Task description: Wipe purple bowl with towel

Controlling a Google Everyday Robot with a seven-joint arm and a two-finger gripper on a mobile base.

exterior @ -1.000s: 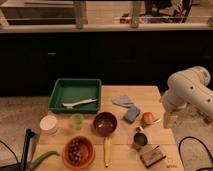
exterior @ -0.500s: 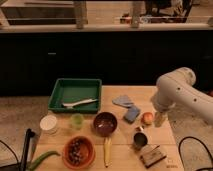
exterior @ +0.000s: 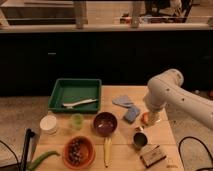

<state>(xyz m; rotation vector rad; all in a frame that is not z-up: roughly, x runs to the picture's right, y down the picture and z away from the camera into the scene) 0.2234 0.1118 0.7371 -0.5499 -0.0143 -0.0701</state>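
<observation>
**Arm swung left toward the right edge of the surface**

Since the earlier frames, we saw the white arm (exterior: 167, 87) swing leftward, bringing its elbow in over the right side of the wooden surface (exterior: 122, 145). Its tool (exterior: 152, 118) hung well above the surface there, near a small orange round object (exterior: 144, 119). We could not tell how far open the tool was, nor whether it held anything.

We found the purple bowl (exterior: 105, 123) upright near the middle of the surface, well left of the tool. The towel (exterior: 122, 101) lay flat behind the bowl and to its right, with the blue sponge (exterior: 132, 114) just beside it, between the bowl and the tool.

We also noted a green tray (exterior: 75, 90) at the back left holding a white utensil (exterior: 80, 103), a pale green cup (exterior: 76, 120) left of the purple bowl, and an orange bowl (exterior: 78, 151) with dark contents at the front. A metal cup (exterior: 139, 140) stood in front of the tool.
</observation>
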